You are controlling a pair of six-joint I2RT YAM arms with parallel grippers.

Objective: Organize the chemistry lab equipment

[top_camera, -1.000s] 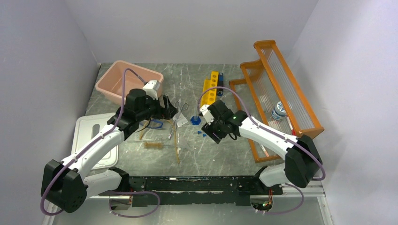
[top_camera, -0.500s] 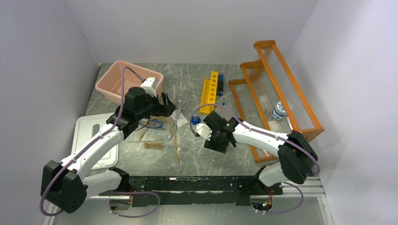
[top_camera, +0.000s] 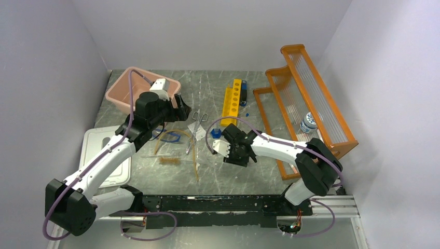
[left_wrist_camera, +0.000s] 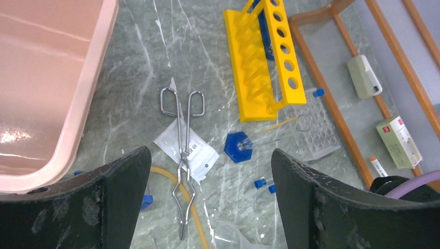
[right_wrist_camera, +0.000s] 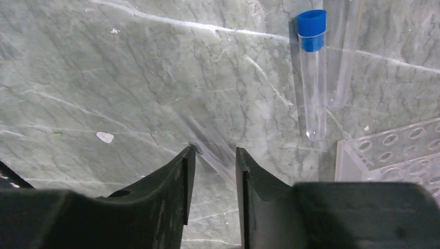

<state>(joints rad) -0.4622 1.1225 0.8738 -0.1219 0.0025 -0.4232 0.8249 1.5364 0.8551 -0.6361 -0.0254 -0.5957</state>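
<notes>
Left gripper (left_wrist_camera: pixel 207 205) hangs wide open and holds nothing. It is left of the yellow rack (left_wrist_camera: pixel 264 57), beside the pink tub (left_wrist_camera: pixel 78 104). Under it I see the metal scissors (left_wrist_camera: pixel 181 155), long axis running near to far, loops at the far end. They lie across the white packet (left_wrist_camera: pixel 202 158), tips by the amber tubing (left_wrist_camera: pixel 196 220). Left arm is the nearer one for all three.

Right gripper (right_wrist_camera: pixel 215 153) sits low on the near side of the yellow rack. Jaws are narrowed to a slit, and a clear glass tube (right_wrist_camera: pixel 205 137) lies in that slit, its axis slanting far-left to near-right. My read is that the tube is already at the fingertips, so the next move is a close and lift, not a reach. I cannot tell whether the pads touch the glass. A blue-capped tube (right_wrist_camera: pixel 314 78) lies just right of the slit, apart from the fingers, cap at the far end.

Hard to read: the glass nearly vanishes against the table. The tube's near end is cut off behind the fingers. From the top view the right fingertips are hidden under the wrist.
</notes>
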